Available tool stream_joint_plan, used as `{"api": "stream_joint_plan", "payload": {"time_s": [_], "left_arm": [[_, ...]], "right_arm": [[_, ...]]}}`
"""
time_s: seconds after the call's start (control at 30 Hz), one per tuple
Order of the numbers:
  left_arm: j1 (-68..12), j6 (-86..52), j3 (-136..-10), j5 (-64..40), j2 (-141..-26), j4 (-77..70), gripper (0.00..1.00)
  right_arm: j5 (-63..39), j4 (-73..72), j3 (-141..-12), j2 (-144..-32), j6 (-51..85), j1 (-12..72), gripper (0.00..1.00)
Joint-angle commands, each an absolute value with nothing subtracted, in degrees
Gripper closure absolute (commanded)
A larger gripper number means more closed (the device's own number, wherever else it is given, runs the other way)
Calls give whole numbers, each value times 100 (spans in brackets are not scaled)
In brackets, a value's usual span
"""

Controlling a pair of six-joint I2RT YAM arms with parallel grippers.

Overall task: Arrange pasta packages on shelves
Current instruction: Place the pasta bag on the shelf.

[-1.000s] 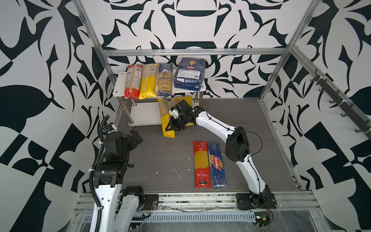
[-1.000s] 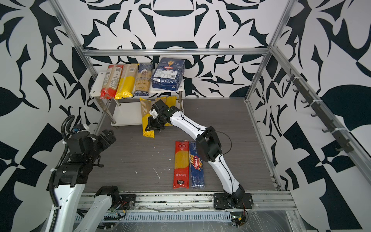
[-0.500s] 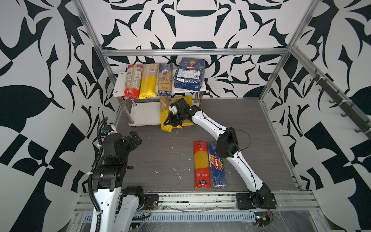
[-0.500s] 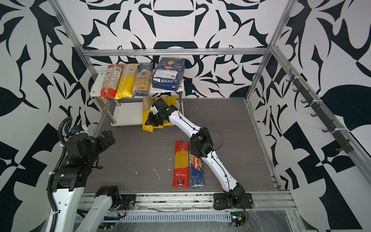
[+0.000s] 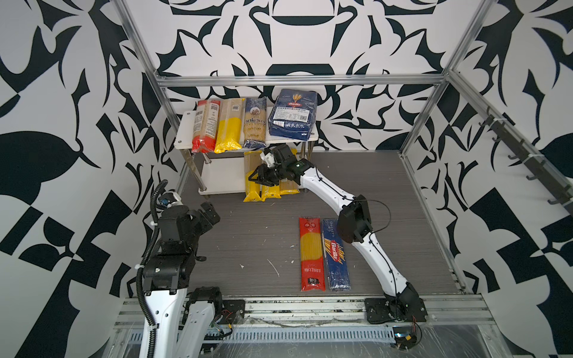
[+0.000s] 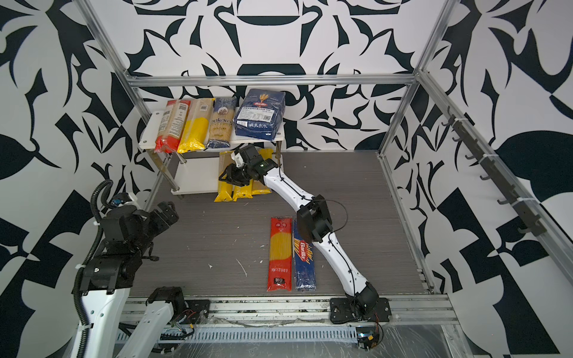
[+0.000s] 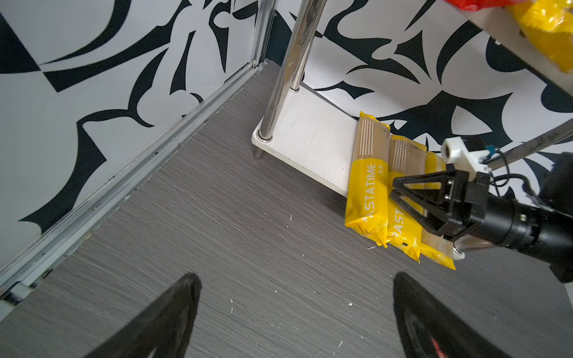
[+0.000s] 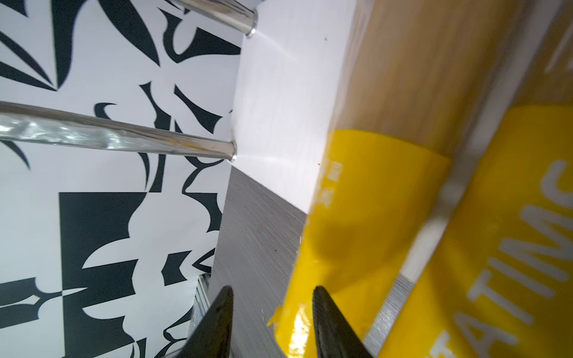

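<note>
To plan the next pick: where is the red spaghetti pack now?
In both top views the red spaghetti pack lies flat on the table near its front edge, just left of the dark-blue pack.

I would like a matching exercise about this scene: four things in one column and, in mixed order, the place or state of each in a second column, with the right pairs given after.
Column A
1. wide dark-blue Barilla bag
2. long red spaghetti pack
3. yellow Pastatime packs
4. left hand

Column B
a. lying flat on the grey table top, beside a narrow dark-blue pack
b. open, holding nothing
c. on the upper white board of the rack
d. on the lower white board, ends reaching past its front edge

Pairs: 1-c, 2-a, 3-d, 4-b
</note>
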State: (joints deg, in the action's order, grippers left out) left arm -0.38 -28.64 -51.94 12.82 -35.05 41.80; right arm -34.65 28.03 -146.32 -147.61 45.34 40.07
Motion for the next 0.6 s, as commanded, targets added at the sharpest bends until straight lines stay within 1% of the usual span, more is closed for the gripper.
{"api": "stream_joint_plan", "payload": {"time_s": [0.0,0.13,0.3,0.57], "left_arm": [[-18,-2839,-5169,1251,-3472,4223,1],[-19,-2839,-5167,1289,-3471,4249,1],[-18,-2946,-5091,1234,-3463,4288,1],[-19,-3154,-4901,1116,-3393,4320,1]], "right_arm": [[-3613,2550,-14841,-14372,4553,3973,55],[-3612,2623,-14468,-14127,4499,3956,55],[-3553,2744,-13582,-13568,4383,3955,55],[-3420,2600,-11450,-12442,4212,3969,55]]}}
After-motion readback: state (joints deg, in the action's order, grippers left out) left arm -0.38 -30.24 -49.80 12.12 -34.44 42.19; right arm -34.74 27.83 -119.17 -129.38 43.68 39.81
